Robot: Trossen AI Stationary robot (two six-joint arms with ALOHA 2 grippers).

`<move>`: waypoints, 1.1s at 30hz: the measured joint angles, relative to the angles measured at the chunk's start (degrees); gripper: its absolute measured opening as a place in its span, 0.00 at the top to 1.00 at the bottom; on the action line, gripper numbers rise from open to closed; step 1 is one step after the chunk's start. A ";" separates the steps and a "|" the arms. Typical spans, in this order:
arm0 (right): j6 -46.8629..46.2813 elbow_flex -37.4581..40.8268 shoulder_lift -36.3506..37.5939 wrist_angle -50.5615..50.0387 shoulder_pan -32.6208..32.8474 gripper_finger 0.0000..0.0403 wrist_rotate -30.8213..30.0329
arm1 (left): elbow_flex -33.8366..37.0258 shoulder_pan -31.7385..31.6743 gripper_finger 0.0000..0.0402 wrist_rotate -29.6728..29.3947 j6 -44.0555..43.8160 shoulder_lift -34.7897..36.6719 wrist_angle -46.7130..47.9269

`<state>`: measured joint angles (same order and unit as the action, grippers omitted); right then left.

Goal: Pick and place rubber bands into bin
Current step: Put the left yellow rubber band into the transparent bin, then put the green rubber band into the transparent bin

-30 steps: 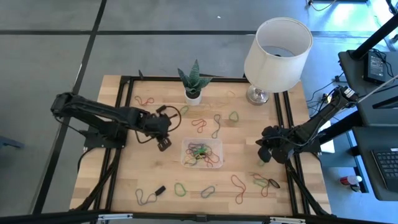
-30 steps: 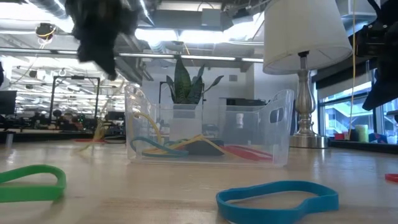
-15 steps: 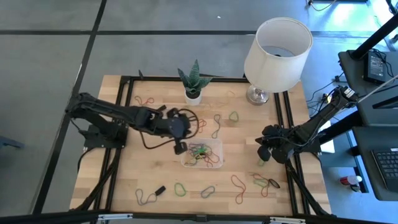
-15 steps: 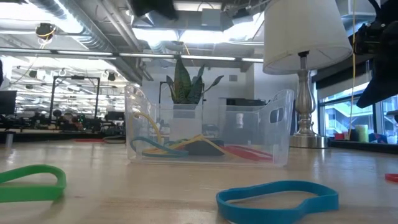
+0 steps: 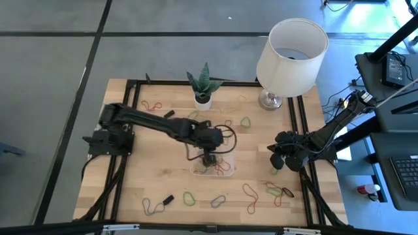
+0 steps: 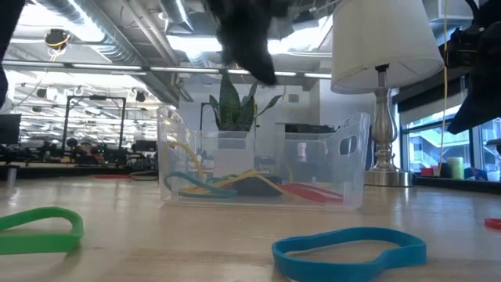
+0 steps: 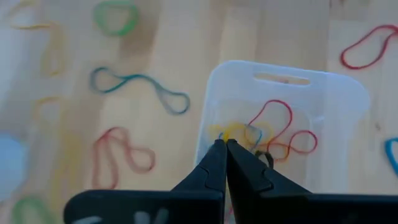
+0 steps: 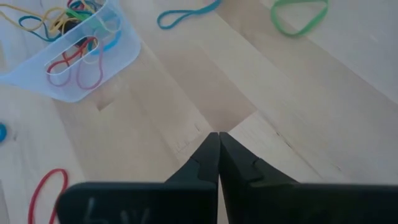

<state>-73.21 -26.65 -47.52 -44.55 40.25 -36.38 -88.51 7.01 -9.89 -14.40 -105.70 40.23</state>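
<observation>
Left hand [image 7: 225, 148] clenched, fingertips pressed together, poised over the clear bin [image 5: 226, 171] at mid-table; whether a band is pinched between them cannot be told. Inside the bin, a tangle of rubber bands [image 7: 273, 134]; more bands strewn across the wooden table [image 5: 163, 179]. Right hand [image 8: 218, 138] likewise clenched and empty, parked above bare wood near the table's right edge.

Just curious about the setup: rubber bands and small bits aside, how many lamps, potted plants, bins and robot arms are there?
Table lamp: 1
Potted plant: 1
Clear plastic bin: 1
Robot arms: 2 (left arm, right arm)
Total: 5
</observation>
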 joint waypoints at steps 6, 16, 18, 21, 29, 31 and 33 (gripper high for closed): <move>0.00 -0.02 0.01 0.08 0.00 0.98 -0.01 | -0.02 -1.36 1.00 7.87 1.72 -7.45 -10.37; -0.01 -0.02 -0.01 0.20 0.02 0.98 0.00 | -0.02 -1.54 0.97 9.60 0.07 -9.50 -7.51; -0.02 -0.02 -0.01 0.21 0.02 0.98 0.00 | -0.02 -1.56 0.95 9.53 -0.62 -9.38 -6.43; -0.02 -0.02 -0.01 0.20 0.02 0.98 -0.01 | -0.02 -1.58 0.89 9.49 -1.50 -9.34 -6.19; -0.02 -0.02 -0.01 0.17 0.02 0.98 0.00 | -1.74 -1.96 0.75 9.49 -1.54 -9.32 -5.65; -0.02 -0.02 -0.01 0.18 0.02 0.98 -0.02 | -3.18 -2.28 0.73 9.46 -1.48 -9.32 -5.26; -0.13 -0.02 -0.01 0.20 0.02 0.98 0.00 | -4.96 -2.70 0.73 9.44 -1.50 -8.87 -3.63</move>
<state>-73.34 -26.68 -47.53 -44.35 40.27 -36.38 -93.47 4.31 -0.45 -15.90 -114.58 36.61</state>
